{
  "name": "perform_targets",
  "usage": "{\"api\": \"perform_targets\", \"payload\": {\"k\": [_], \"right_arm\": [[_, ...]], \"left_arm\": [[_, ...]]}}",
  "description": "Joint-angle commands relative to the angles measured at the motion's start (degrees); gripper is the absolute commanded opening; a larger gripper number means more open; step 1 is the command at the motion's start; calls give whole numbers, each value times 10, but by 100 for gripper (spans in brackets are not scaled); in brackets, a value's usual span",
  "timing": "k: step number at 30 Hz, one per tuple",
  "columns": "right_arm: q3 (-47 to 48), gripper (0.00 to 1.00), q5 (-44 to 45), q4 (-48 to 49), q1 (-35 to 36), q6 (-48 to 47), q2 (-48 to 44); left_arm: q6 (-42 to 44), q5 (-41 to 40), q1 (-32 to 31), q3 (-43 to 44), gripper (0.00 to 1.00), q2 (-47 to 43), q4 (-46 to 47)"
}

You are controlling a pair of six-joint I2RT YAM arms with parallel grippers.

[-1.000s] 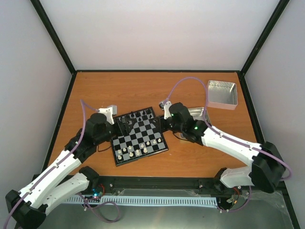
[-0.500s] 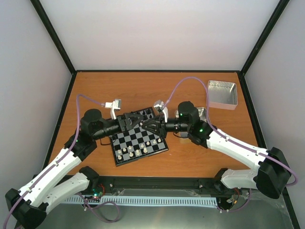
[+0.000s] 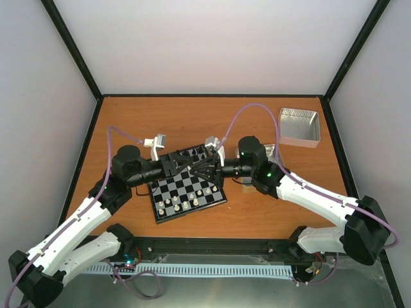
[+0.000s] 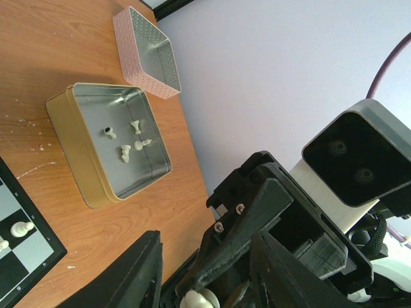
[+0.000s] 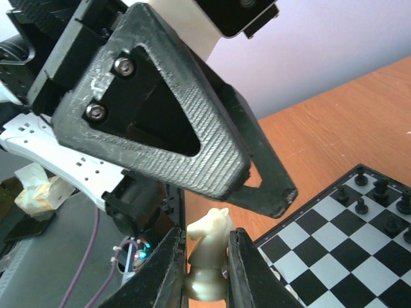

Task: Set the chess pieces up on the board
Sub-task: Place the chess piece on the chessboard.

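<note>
Over the board (image 3: 183,187) my two grippers meet tip to tip. My right gripper (image 5: 207,236) is shut on a cream-white knight (image 5: 209,266), held upright between its fingers. My left gripper (image 4: 205,239) stands open, its fingers (image 4: 138,276) on either side of the right gripper's tip and the knight (image 4: 199,299); I see no contact with the piece. In the top view the right gripper (image 3: 196,172) and left gripper (image 3: 186,168) overlap above the board's far half. Several white chess pieces (image 3: 186,204) stand on the near rows and black ones (image 3: 192,154) on the far rows.
A gold tin (image 4: 70,147) lies right of the board and holds four white pieces (image 4: 125,153). A silver tin (image 3: 298,126) sits at the far right of the table. The right arm's wrist hangs over the gold tin (image 3: 272,153).
Both arms have swung from pointing down at the board to facing each other above it. The left gripper's fingers have narrowed around the right gripper's tip and the knight.
</note>
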Motion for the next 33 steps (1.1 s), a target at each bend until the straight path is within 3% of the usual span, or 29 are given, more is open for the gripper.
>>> {"api": "perform_targets", "payload": {"k": [1, 7, 13, 22, 33], "right_arm": [[12, 9, 36, 15, -5, -20, 4], [15, 9, 66, 15, -5, -28, 11], [19, 9, 61, 12, -5, -32, 19], [18, 9, 77, 13, -5, -37, 21], [23, 15, 105, 9, -5, -43, 30]], "left_arm": [[-2, 9, 4, 32, 39, 3, -16], [-12, 8, 4, 26, 39, 5, -19], [-25, 19, 4, 18, 29, 15, 7], [-37, 31, 4, 11, 28, 26, 19], [-44, 18, 4, 8, 3, 30, 22]]}}
